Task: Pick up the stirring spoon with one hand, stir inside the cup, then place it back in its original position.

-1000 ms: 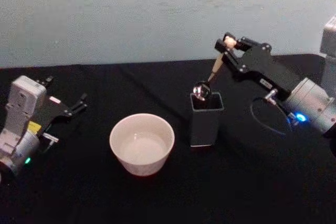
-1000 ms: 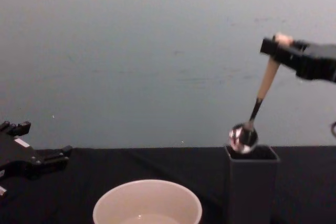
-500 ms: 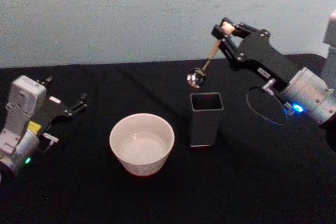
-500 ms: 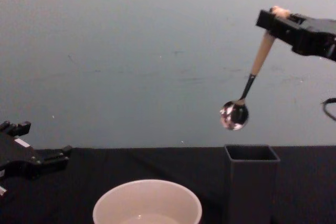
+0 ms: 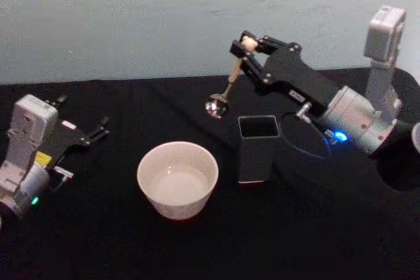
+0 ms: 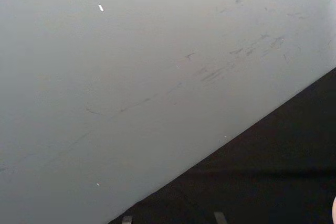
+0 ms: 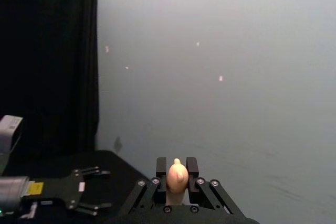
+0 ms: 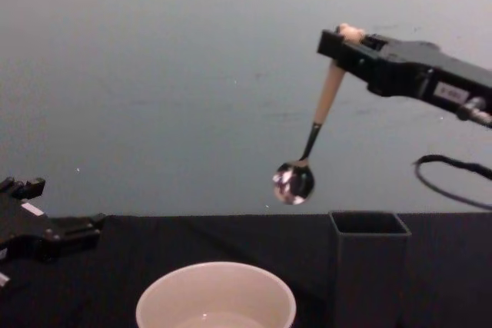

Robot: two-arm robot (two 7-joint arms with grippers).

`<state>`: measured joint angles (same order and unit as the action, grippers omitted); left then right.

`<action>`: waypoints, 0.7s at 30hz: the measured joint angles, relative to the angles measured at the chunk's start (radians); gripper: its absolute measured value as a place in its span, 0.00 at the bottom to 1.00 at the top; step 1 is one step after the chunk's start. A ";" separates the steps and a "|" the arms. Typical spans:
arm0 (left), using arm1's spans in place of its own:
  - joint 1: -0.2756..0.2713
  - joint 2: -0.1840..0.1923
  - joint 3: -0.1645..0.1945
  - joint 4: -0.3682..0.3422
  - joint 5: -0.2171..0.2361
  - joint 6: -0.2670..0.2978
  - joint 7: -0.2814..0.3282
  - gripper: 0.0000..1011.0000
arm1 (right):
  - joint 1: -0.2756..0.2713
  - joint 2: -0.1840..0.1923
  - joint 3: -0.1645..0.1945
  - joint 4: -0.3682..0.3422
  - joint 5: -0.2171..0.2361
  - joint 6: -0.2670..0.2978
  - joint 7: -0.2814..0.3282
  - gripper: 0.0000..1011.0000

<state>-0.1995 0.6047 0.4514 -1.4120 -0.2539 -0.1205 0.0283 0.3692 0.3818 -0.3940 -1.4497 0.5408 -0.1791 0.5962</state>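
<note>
My right gripper (image 5: 246,47) (image 8: 344,38) (image 7: 177,174) is shut on the top of the stirring spoon's cream handle, and the spoon (image 5: 224,90) (image 8: 311,140) hangs down in the air with its shiny bowl lowest. It hangs between the cup and the dark square holder (image 5: 256,149) (image 8: 369,266), above and behind both. The cream-white cup (image 5: 177,179) (image 8: 216,297) stands left of the holder. My left gripper (image 5: 98,129) (image 8: 77,230) rests open at the table's left side, also seen far off as a left gripper (image 7: 89,190) in the right wrist view.
The black table (image 5: 308,227) runs back to a pale wall (image 5: 131,18). A dark cable (image 5: 308,139) loops under the right arm beside the holder. A black curtain (image 7: 47,61) hangs at one side.
The right gripper lifted the spoon out of the holder, then carried it left toward the cup. The left arm stayed still.
</note>
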 joint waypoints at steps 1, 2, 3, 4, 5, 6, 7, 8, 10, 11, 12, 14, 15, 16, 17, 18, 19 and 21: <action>0.000 0.000 0.000 0.000 0.000 0.000 0.000 0.99 | 0.002 -0.002 -0.004 0.003 -0.001 0.000 0.002 0.21; 0.000 0.000 0.000 0.000 0.000 0.000 0.000 0.99 | 0.005 -0.004 -0.009 0.006 -0.002 0.000 0.005 0.21; 0.000 0.000 0.000 0.000 0.000 0.000 0.000 0.99 | 0.007 -0.006 -0.013 0.009 -0.003 -0.001 0.007 0.21; 0.000 0.000 0.000 0.000 0.000 0.000 0.000 0.99 | 0.011 -0.010 -0.023 0.015 -0.006 -0.001 0.011 0.21; 0.000 0.000 0.000 0.000 0.000 0.000 0.000 0.99 | 0.013 -0.012 -0.027 0.018 -0.008 -0.001 0.013 0.21; 0.000 0.000 0.000 0.000 0.000 0.000 0.000 0.99 | 0.015 -0.014 -0.031 0.020 -0.009 0.000 0.016 0.21; 0.000 0.000 0.000 0.000 0.000 0.000 0.000 0.99 | 0.017 -0.018 -0.042 0.023 -0.012 0.000 0.021 0.21; 0.000 0.000 0.000 0.000 0.000 0.000 0.000 0.99 | 0.018 -0.020 -0.048 0.026 -0.013 0.000 0.024 0.21; 0.000 0.000 0.000 0.000 0.000 0.000 0.000 0.99 | 0.021 -0.026 -0.064 0.032 -0.018 0.000 0.032 0.21; 0.000 0.000 0.000 0.000 0.000 0.000 0.000 0.99 | 0.022 -0.028 -0.069 0.033 -0.020 0.001 0.034 0.21; 0.000 0.000 0.000 0.000 0.000 0.000 0.000 0.99 | 0.022 -0.029 -0.074 0.034 -0.021 0.001 0.036 0.21; 0.000 0.000 0.000 0.000 0.000 0.000 0.000 0.99 | 0.022 -0.032 -0.088 0.037 -0.024 0.001 0.044 0.21; 0.000 0.000 0.000 0.000 0.000 0.000 0.000 0.99 | 0.022 -0.033 -0.093 0.038 -0.025 0.001 0.048 0.21; 0.000 0.000 0.000 0.000 0.000 0.000 0.000 0.99 | 0.022 -0.034 -0.097 0.039 -0.026 0.001 0.050 0.21; 0.000 0.000 0.000 0.000 0.000 0.000 0.000 0.99 | 0.022 -0.035 -0.105 0.042 -0.029 -0.001 0.056 0.21; 0.000 0.000 0.000 0.000 0.000 0.000 0.000 0.99 | 0.023 -0.036 -0.109 0.045 -0.031 -0.002 0.058 0.21; 0.000 0.000 0.000 0.000 0.000 0.000 0.000 0.99 | 0.023 -0.039 -0.117 0.052 -0.035 -0.005 0.061 0.21; 0.000 0.000 0.000 0.000 0.000 0.000 0.000 0.99 | 0.025 -0.042 -0.125 0.060 -0.040 -0.008 0.065 0.21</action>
<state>-0.1995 0.6047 0.4514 -1.4120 -0.2539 -0.1205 0.0283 0.3941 0.3394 -0.5191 -1.3898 0.5006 -0.1869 0.6610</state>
